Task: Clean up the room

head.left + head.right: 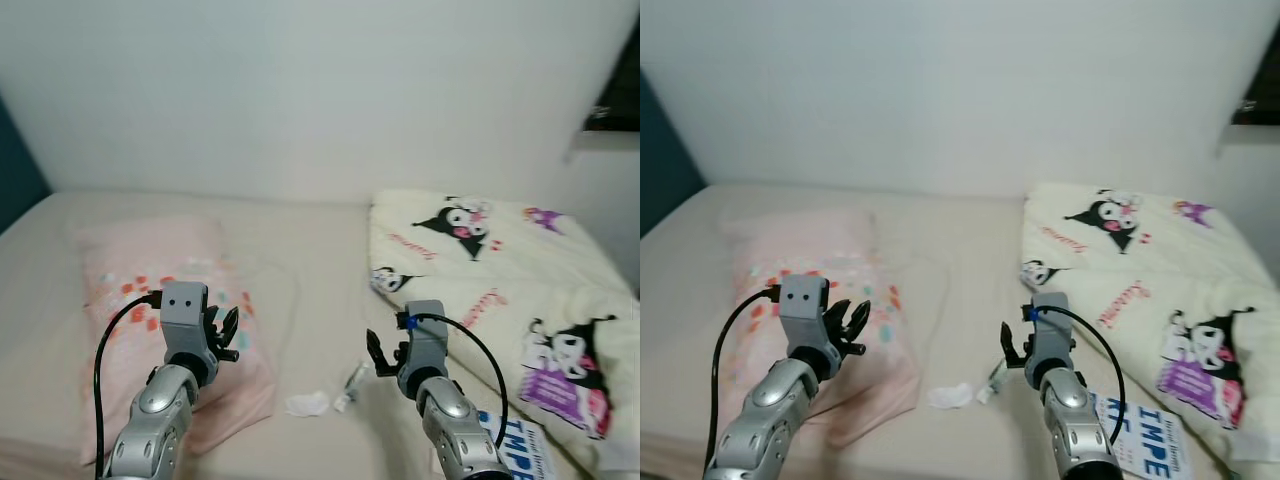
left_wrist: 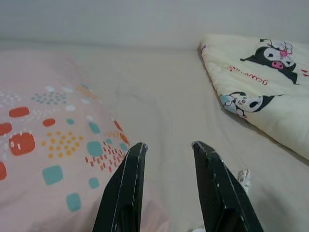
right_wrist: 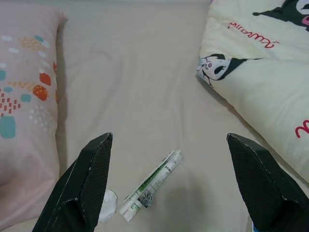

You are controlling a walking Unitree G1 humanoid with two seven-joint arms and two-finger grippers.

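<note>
On the beige bed sheet (image 1: pixel 310 260) lie a crumpled white tissue (image 1: pixel 307 404) and a small white and green wrapper (image 3: pixel 152 184), also in the left eye view as the wrapper (image 1: pixel 351 384). My right gripper (image 1: pixel 383 352) hovers just right of the wrapper, fingers spread wide open, holding nothing. My left gripper (image 1: pixel 224 335) is raised over the pink patterned pillow (image 1: pixel 170 300), open and holding nothing. In the left wrist view its fingertips (image 2: pixel 138 148) point across the sheet toward the wall.
A cream blanket with cartoon prints (image 1: pixel 500 290) covers the bed's right side. A blue and white printed paper (image 1: pixel 525 445) lies at its near edge. A white wall (image 1: pixel 300 90) stands behind the bed, and a dark panel (image 1: pixel 15 170) is at far left.
</note>
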